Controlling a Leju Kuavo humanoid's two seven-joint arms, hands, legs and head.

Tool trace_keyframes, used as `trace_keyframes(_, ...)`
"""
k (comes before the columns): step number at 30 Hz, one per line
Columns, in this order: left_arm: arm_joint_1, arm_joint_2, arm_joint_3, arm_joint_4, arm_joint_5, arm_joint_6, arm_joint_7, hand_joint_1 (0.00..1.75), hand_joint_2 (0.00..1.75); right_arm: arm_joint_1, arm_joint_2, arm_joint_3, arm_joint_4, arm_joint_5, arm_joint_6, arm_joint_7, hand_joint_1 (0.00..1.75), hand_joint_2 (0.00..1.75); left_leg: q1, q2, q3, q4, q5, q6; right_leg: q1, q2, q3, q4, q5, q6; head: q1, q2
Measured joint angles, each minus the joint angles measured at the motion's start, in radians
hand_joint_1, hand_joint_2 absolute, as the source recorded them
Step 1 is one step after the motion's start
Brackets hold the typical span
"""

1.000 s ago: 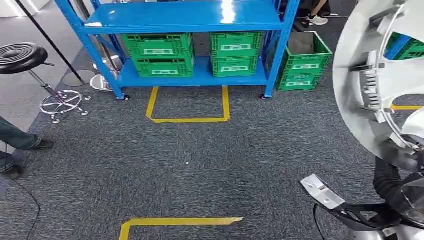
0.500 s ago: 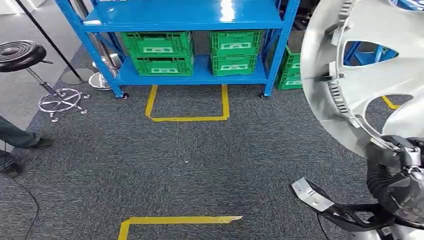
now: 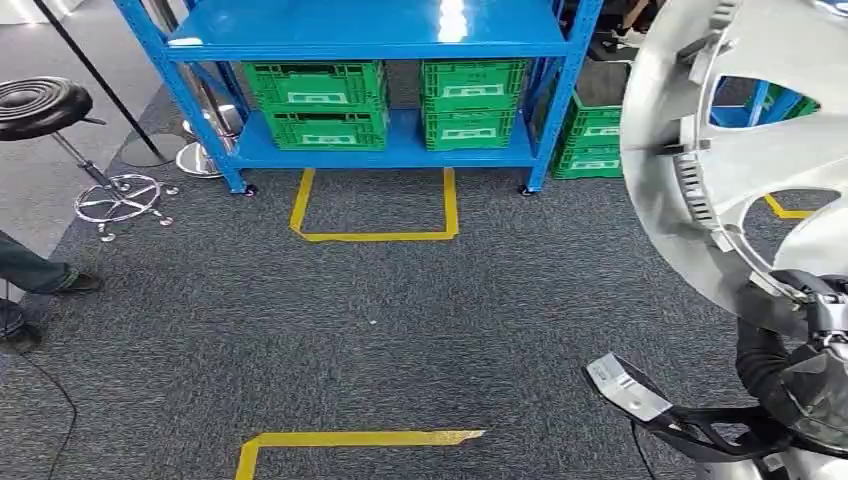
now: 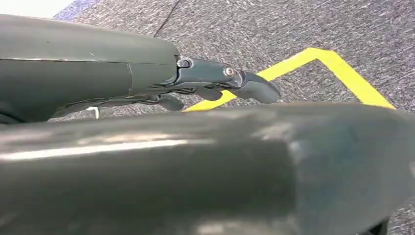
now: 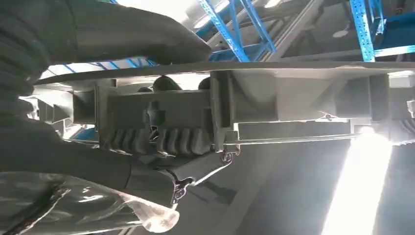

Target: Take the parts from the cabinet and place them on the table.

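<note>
Right hand (image 5: 98, 147): grasps the rim of a silver wheel cover (image 3: 740, 160); fingers mostly hidden behind the rim, thumb across its edge in the right wrist view.

Wheel cover: held upright and tilted, to the right of the blue rack (image 3: 370, 40) and nearer than it; cut off at the head view's top and right edges; hides part of the green crate (image 3: 590, 135) standing on the floor beside the rack.

Left hand (image 4: 215, 88): released, holding nothing, fingers extended over carpet and yellow tape (image 4: 337, 68).

Carpet floor (image 3: 400, 320): open in front of the rack, marked by yellow tape outlines.

Rack, lower shelf: green crates (image 3: 320, 105).

Stool (image 3: 45, 105): left of the rack.
</note>
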Motion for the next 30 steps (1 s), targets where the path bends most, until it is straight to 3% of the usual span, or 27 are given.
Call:
trace_keyframes(12,-0.001,0.002,0.000,0.001,-0.004,0.009,-0.003,0.00,0.00,0.002,-0.001,0.024,0.000,0.000,0.000,0.041,1.75,1.75,0.000,0.000,-0.001,0.001,0.000,0.000,0.000,0.000,0.000,0.000,0.000,0.000,0.000,0.000)
trace_keyframes(13,-0.002,0.003,0.000,0.001,-0.004,0.009,-0.003,0.00,0.00,0.002,-0.001,0.026,0.000,0.000,0.000,0.042,1.75,1.75,-0.006,0.000,-0.002,0.007,-0.004,0.005,-0.008,-0.001,0.003,-0.011,0.007,0.010,0.000,0.000)
trace_keyframes(14,-0.002,0.003,0.000,0.001,-0.006,0.010,-0.003,0.00,0.00,0.001,-0.001,0.027,0.000,0.000,0.000,0.045,1.75,1.75,-0.006,-0.002,0.002,-0.003,0.001,0.020,-0.007,0.000,0.006,-0.017,0.011,0.016,-0.001,0.000)
trace_keyframes(15,-0.003,0.002,0.000,0.001,-0.010,0.010,-0.004,0.00,0.00,0.003,-0.001,0.031,-0.002,0.000,0.000,0.048,1.75,1.75,0.001,0.002,0.019,-0.041,0.018,0.029,0.000,0.002,0.007,-0.026,0.013,0.020,-0.003,0.000)
trace_keyframes(16,-0.005,0.002,0.000,0.001,-0.010,0.010,-0.005,0.00,0.00,0.005,-0.003,0.031,-0.001,0.000,0.000,0.051,1.75,1.75,0.006,0.009,0.034,-0.067,0.031,0.028,-0.002,0.002,-0.001,-0.012,-0.003,0.020,0.002,0.000)
trace_keyframes(17,-0.007,0.001,0.000,0.001,-0.011,0.010,-0.006,0.00,0.00,0.001,-0.008,0.033,-0.001,-0.001,0.000,0.058,1.75,1.75,0.009,0.011,0.036,-0.078,0.038,0.033,-0.003,0.004,-0.024,0.036,-0.041,0.022,0.003,0.000)
trace_keyframes(19,-0.009,0.000,0.000,0.002,-0.013,0.010,-0.006,0.00,0.00,0.001,-0.011,0.034,-0.001,-0.001,0.000,0.065,1.75,1.75,0.011,0.021,0.029,-0.077,0.040,0.031,-0.012,0.004,-0.095,0.185,-0.113,0.035,0.004,0.000)
trace_keyframes(20,-0.009,0.000,0.000,0.002,-0.013,0.010,-0.006,0.00,0.00,0.002,-0.015,0.035,0.000,-0.001,0.000,0.068,1.75,1.75,0.013,0.026,0.027,-0.075,0.039,0.028,-0.018,0.003,-0.123,0.242,-0.132,0.043,0.002,0.000)
trace_keyframes(21,-0.009,0.000,0.000,0.003,-0.013,0.010,-0.006,0.00,0.00,0.004,-0.017,0.037,0.000,0.000,0.000,0.068,1.75,1.75,0.016,0.033,0.022,-0.070,0.039,0.022,-0.025,0.002,-0.133,0.258,-0.125,0.052,0.002,0.000)
trace_keyframes(22,-0.009,0.000,0.000,0.003,-0.013,0.010,-0.006,0.00,0.00,0.004,-0.021,0.039,0.000,0.000,0.000,0.069,1.75,1.75,0.022,0.040,0.015,-0.061,0.037,0.014,-0.031,-0.001,-0.114,0.221,-0.094,0.062,0.002,0.000)
trace_keyframes(23,-0.009,0.000,0.000,0.003,-0.013,0.010,-0.006,0.00,0.00,0.003,-0.024,0.039,0.000,0.000,0.000,0.070,1.75,1.75,0.029,0.047,0.006,-0.046,0.032,0.005,-0.038,-0.007,-0.078,0.150,-0.054,0.073,0.003,0.000)
trace_keyframes(24,-0.009,-0.002,0.000,0.003,-0.013,0.010,-0.006,0.00,0.00,0.003,-0.025,0.040,0.000,0.000,0.000,0.070,1.75,1.75,0.038,0.054,-0.005,-0.024,0.023,-0.007,-0.046,-0.026,-0.029,0.056,-0.013,0.086,0.002,0.000)
trace_keyframes(25,-0.008,0.000,0.000,0.003,-0.013,0.010,-0.006,0.00,0.00,0.001,-0.026,0.040,0.000,0.000,0.000,0.069,1.75,1.75,0.043,0.060,-0.016,0.004,0.013,-0.021,-0.048,-0.063,0.000,0.007,-0.018,0.097,0.005,0.000)
trace_keyframes(26,-0.007,0.008,0.000,0.003,-0.013,0.011,-0.006,0.00,0.00,0.002,-0.028,0.041,0.002,0.000,0.000,0.068,1.75,1.75,0.035,0.062,-0.021,0.022,0.002,-0.032,-0.047,-0.073,-0.022,0.027,-0.016,0.088,0.011,0.000)
trace_keyframes(27,-0.007,0.001,0.000,0.003,-0.013,0.012,-0.008,0.00,0.00,0.001,-0.029,0.043,0.001,0.000,-0.001,0.067,1.75,1.75,0.036,0.066,-0.020,0.029,-0.008,-0.038,-0.043,-0.054,-0.025,0.042,-0.023,0.058,0.005,0.000)
trace_keyframes(30,-0.006,0.004,0.000,0.004,-0.011,0.012,-0.008,0.00,0.00,0.004,-0.029,0.047,0.001,0.000,-0.001,0.064,1.75,1.75,0.040,0.089,-0.013,0.028,-0.009,-0.047,-0.042,-0.029,-0.039,0.051,-0.020,0.031,-0.003,0.000)
